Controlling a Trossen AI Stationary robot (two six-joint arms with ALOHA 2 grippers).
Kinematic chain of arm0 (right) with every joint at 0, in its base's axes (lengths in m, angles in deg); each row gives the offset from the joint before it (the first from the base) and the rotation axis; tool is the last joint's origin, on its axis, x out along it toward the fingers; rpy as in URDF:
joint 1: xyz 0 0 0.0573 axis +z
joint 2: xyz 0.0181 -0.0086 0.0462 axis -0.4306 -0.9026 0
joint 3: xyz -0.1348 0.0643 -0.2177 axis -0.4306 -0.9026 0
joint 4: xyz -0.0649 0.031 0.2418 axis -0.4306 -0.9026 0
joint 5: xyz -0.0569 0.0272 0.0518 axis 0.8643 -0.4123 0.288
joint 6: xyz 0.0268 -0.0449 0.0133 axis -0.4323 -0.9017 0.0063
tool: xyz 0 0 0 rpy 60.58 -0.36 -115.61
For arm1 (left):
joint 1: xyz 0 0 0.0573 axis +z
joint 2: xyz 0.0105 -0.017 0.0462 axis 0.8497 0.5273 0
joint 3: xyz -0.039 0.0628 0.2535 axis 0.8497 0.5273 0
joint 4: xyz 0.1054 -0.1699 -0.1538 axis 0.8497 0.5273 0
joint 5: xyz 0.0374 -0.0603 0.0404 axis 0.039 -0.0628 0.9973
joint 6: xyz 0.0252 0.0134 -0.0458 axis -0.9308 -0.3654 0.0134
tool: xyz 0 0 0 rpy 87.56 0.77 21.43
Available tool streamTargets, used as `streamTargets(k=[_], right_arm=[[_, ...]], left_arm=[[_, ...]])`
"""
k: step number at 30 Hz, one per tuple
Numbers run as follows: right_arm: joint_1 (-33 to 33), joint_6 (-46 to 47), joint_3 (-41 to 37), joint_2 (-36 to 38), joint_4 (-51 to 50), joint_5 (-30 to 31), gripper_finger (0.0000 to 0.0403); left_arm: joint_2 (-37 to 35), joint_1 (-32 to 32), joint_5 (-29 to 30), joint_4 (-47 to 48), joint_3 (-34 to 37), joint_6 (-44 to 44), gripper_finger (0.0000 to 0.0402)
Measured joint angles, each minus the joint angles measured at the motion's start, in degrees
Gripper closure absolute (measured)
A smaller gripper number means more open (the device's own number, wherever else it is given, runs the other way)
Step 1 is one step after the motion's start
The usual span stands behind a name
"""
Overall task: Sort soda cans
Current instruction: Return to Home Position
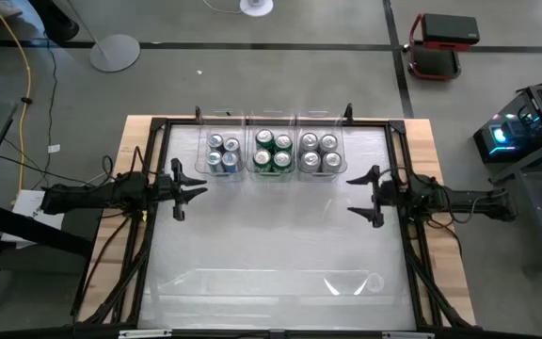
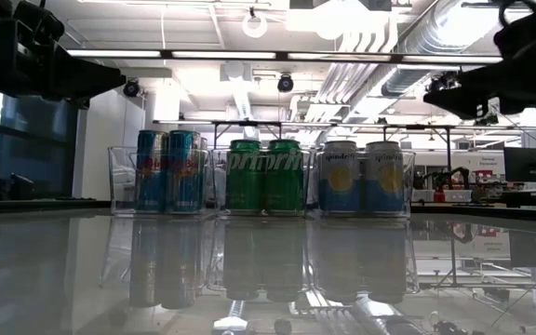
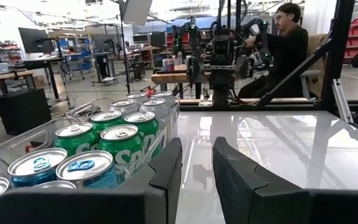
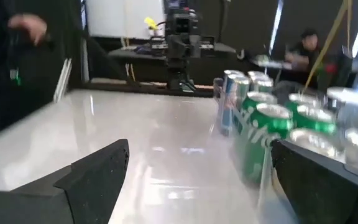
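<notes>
Standing in three groups along the far side of the table (image 1: pixel 271 250) are twelve soda cans, all upright with silver tops, sorted by colour into three clear plastic bins set side by side in a row.

Seen from above, the left bin (image 1: pixel 222 122) holds four blue cans (image 1: pixel 223 154) in a two-by-two block. The middle bin (image 1: pixel 273 121) holds four green cans (image 1: pixel 273 153) arranged the same way. The right bin (image 1: pixel 320 121) holds four silver-grey cans (image 1: pixel 318 153), also two by two; from table height their sides show a pale label with a yellow circle. From that level view only the front two cans of each group are visible, so six cans show there.

No can stands loose on the table, and neither hand holds one.

Both arms are held up above the table's sides, pointing inward toward each other, on the near side of the bins. The left hand (image 1: pixel 202 188) is near the left bin's front corner, its two fingers only a narrow gap apart and empty. The right hand (image 1: pixel 351 196) is near the right bin's front corner, its two fingers spread wide and empty.

Beyond the table, the left wrist view shows one person (image 3: pixel 288 43) seated at a workbench.
</notes>
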Motion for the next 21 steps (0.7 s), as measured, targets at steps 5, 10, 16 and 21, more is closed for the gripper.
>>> streamTargets(k=[5, 10, 16, 21], right_arm=[[0.0, -12.7, 0.0, 0.0, 0.6, -4.2, 0.0025], [0.0, -2.2, 2.7, 0.9, -7.3, -3.1, 0.0028], [0.0, 7.9, 5.4, 0.8, -18.4, -5.0, 0.0113], [0.0, 7.2, 6.0, 0.8, -21.5, -5.2, 0.0248]], left_arm=[[0.0, 0.0, 0.0, 0.0, 0.0, 0.0, 0.0323], [0.0, -0.2, 0.0, 0.0, 0.0, 0.0, 0.0323], [0.0, -0.9, 0.0, 0.0, 0.0, 0.0, 0.0323], [0.0, -0.9, 0.0, 0.0, 0.0, 0.0, 0.0323]])
